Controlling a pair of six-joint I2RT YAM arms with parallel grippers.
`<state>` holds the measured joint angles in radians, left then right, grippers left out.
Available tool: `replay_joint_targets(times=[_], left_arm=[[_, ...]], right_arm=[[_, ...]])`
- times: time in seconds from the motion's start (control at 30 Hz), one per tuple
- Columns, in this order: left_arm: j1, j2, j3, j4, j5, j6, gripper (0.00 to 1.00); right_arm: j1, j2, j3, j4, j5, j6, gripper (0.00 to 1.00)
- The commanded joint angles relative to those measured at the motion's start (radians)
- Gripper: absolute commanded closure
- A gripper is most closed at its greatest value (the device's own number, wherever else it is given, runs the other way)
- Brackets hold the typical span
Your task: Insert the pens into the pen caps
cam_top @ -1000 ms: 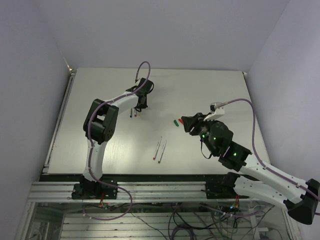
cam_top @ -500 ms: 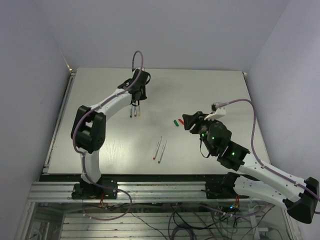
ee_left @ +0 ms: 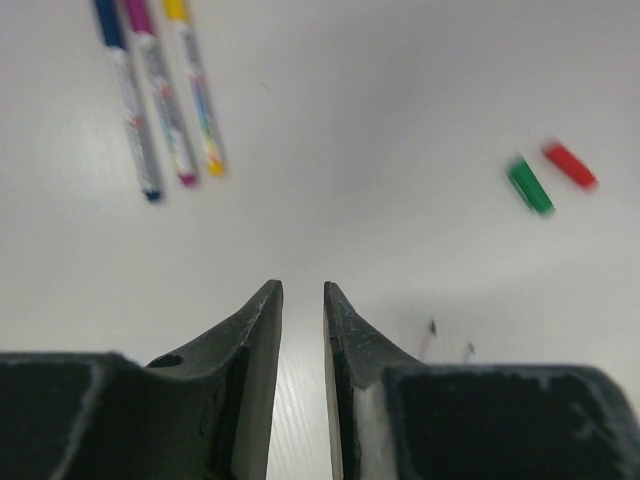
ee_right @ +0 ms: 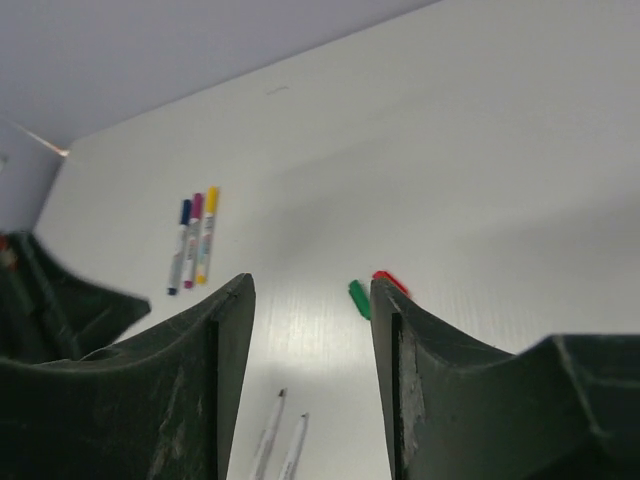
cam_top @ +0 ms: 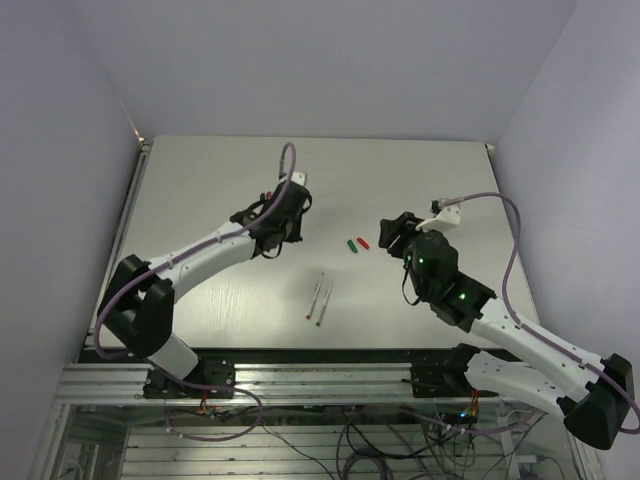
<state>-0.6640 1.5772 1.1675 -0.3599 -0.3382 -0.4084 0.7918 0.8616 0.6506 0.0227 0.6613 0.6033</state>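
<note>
Three pens with blue, magenta and yellow caps on lie side by side in the left wrist view [ee_left: 160,95] and the right wrist view [ee_right: 195,240]; my left arm hides them in the top view. Two uncapped pens [cam_top: 320,298] lie mid-table, also in the right wrist view [ee_right: 280,440]. A green cap [cam_top: 349,243] and a red cap [cam_top: 363,242] lie loose beside each other, also in both wrist views [ee_left: 528,186] [ee_right: 358,298]. My left gripper [cam_top: 272,238] [ee_left: 303,290] is empty, its jaws a narrow gap apart. My right gripper [cam_top: 388,232] [ee_right: 312,285] is open and empty, just right of the caps.
The pale table [cam_top: 200,180] ends at a metal rail along the near edge [cam_top: 300,370]. Grey walls close in at the back and both sides. Purple cables loop off both arms.
My left arm has swung and stretched out, carrying its gripper from the capped pens toward the table's middle. My right gripper has drawn back a little to the right.
</note>
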Motion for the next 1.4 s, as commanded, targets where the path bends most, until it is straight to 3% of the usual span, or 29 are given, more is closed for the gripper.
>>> replay_joint_targets(times=[0.0, 0.27, 0.3, 0.37, 0.4, 0.53, 1.37], left_arm=[[-0.110, -0.079, -0.076, -0.031, -0.019, -0.026, 0.67], [-0.245, -0.201, -0.201, -0.056, 0.051, -0.110, 0.64], [-0.253, -0.204, -0.204, -0.065, 0.059, -0.117, 0.62], [-0.265, -0.201, -0.205, -0.086, 0.078, -0.132, 0.42], [-0.268, -0.197, -0.204, -0.095, 0.087, -0.138, 0.40], [-0.280, -0.167, -0.190, -0.116, 0.105, -0.123, 0.48], [-0.335, 0.031, -0.206, -0.054, 0.128, -0.119, 0.39]], right_arm=[[-0.008, 0.059, 0.075, -0.114, 0.112, 0.018, 0.52], [-0.009, 0.049, 0.032, -0.186, 0.116, 0.106, 0.59], [-0.010, 0.036, 0.018, -0.179, 0.107, 0.116, 0.59], [-0.010, 0.017, -0.008, -0.162, 0.084, 0.130, 0.60], [-0.009, 0.010, -0.017, -0.153, 0.074, 0.136, 0.60], [-0.010, -0.002, -0.028, -0.165, 0.060, 0.155, 0.61], [-0.010, -0.005, -0.063, -0.167, 0.023, 0.192, 0.64]])
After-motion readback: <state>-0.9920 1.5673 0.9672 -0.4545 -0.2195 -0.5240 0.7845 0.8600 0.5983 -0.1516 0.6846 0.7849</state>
